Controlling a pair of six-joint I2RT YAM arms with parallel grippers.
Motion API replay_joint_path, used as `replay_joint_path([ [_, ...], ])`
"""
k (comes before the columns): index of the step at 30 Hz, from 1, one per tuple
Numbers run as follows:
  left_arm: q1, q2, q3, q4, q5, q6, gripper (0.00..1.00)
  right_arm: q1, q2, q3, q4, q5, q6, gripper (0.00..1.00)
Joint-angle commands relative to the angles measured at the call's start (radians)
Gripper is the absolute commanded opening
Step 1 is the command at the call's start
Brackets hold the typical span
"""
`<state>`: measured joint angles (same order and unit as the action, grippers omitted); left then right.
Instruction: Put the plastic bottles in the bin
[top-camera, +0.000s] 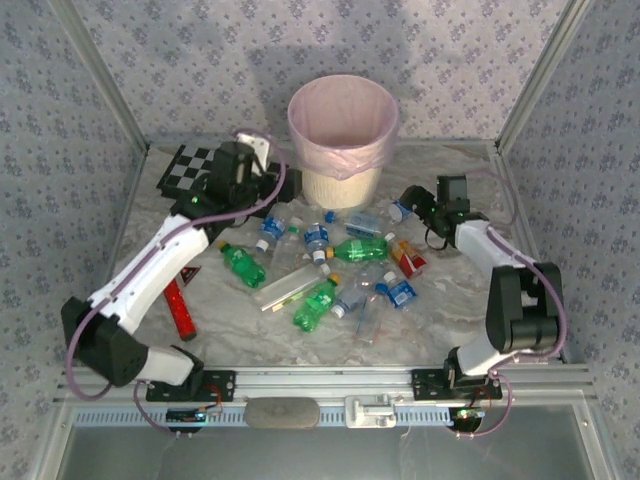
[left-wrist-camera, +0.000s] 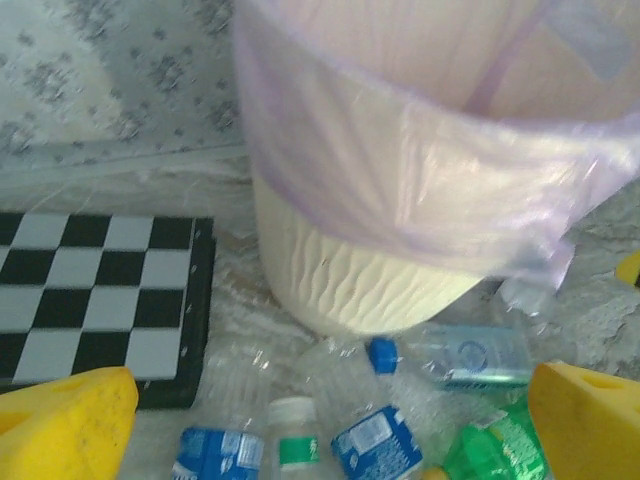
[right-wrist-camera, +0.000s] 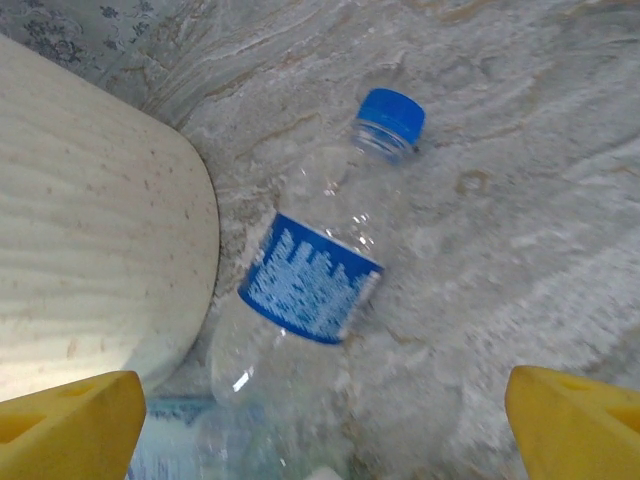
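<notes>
about a dozen bottles are left lying in front of the bin, none seen inside it. the left gripper and right gripper are held open, empty.

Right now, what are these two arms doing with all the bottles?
Two arms must move plastic bottles, clear and green, from a marble-patterned table into a round cream bin with a pink bag liner. The jaws of the right arm are open on either side of a clear bottle with a blue cap and label, lying beside the bin's base, not gripping it. The jaws of the left arm are open and empty above bottles near the bin.
</notes>
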<state>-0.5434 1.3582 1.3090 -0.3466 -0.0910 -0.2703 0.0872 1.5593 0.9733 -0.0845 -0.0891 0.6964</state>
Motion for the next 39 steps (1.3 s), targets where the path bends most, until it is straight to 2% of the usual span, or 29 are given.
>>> replay_joint_path([
  [1,0.004,-0.095,-0.158,0.148,-0.059,-0.062,1.0,0.013,0.093,0.069,0.031,-0.034,0.047,0.95],
  [8,0.005,-0.269,-0.514,0.282,-0.092,-0.184,1.0,0.02,0.262,0.181,0.04,-0.069,0.097,0.95],
  [12,0.004,-0.335,-0.653,0.294,-0.102,-0.301,1.0,0.016,0.352,0.269,0.022,-0.096,0.104,0.95],
  [18,0.004,-0.434,-0.81,0.3,-0.13,-0.417,1.0,0.014,0.421,0.334,-0.015,-0.091,0.126,0.9],
  [28,0.004,-0.467,-0.849,0.257,-0.195,-0.423,1.0,0.032,0.466,0.361,-0.022,-0.046,0.186,0.85],
  [35,0.014,-0.483,-0.863,0.227,-0.231,-0.443,1.0,0.024,0.486,0.346,-0.001,-0.065,0.22,0.73],
  [39,0.068,-0.499,-0.883,0.248,-0.164,-0.466,1.0,0.017,0.482,0.326,0.018,-0.07,0.229,0.65],
])
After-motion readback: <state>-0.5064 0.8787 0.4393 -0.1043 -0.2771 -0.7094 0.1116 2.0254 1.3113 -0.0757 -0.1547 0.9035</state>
